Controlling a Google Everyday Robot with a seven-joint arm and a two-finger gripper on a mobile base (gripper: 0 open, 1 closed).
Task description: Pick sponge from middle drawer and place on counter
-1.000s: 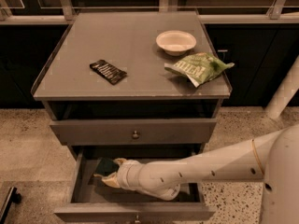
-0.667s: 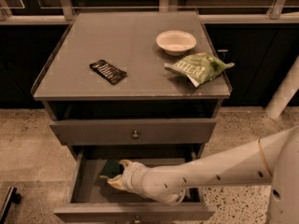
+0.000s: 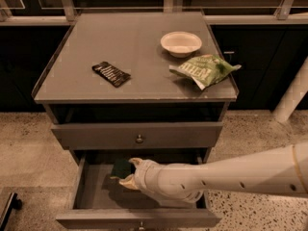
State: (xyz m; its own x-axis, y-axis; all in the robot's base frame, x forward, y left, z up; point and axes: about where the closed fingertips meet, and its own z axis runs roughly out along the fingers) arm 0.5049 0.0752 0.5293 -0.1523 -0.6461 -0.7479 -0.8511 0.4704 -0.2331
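The middle drawer is pulled open at the bottom of the view. The dark green sponge is at its back, left of centre. My gripper reaches into the drawer from the right, with a finger above and a finger below the sponge's right end, shut on it. The white arm covers the drawer's right half. The grey counter is the cabinet top above.
A black snack bar wrapper, a white bowl and a green chip bag lie on the counter. A closed drawer front with a metal knob sits above the open drawer. Speckled floor surrounds the cabinet.
My gripper has shifted a little to the right and towards the drawer's back, and its fingers still sit around the sponge's end.
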